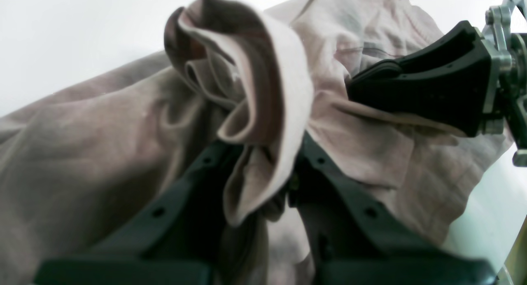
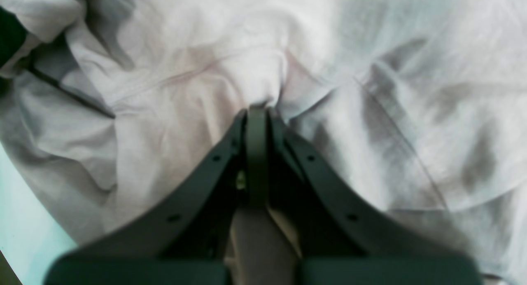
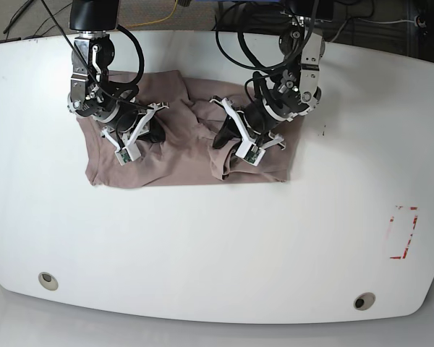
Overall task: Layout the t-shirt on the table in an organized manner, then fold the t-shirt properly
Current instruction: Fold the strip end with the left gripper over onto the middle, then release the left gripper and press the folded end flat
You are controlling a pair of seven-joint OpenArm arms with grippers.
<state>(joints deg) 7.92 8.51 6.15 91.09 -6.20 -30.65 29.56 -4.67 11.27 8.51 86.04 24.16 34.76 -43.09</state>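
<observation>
Both tools, left (image 1: 263, 169) and right (image 2: 257, 112), pinch the t-shirt (image 3: 173, 163).

plain mauve-brown t-shirt (image 3: 181, 163), white table (image 3: 224, 246) with red tape mark (image 3: 403, 233).

The base view looks steeply down from high above the whole worktop (image 3: 217, 238). Each wrist view sits close behind its tool, facing forward onto the t-shirt (image 3: 181, 155), which all views share.
</observation>
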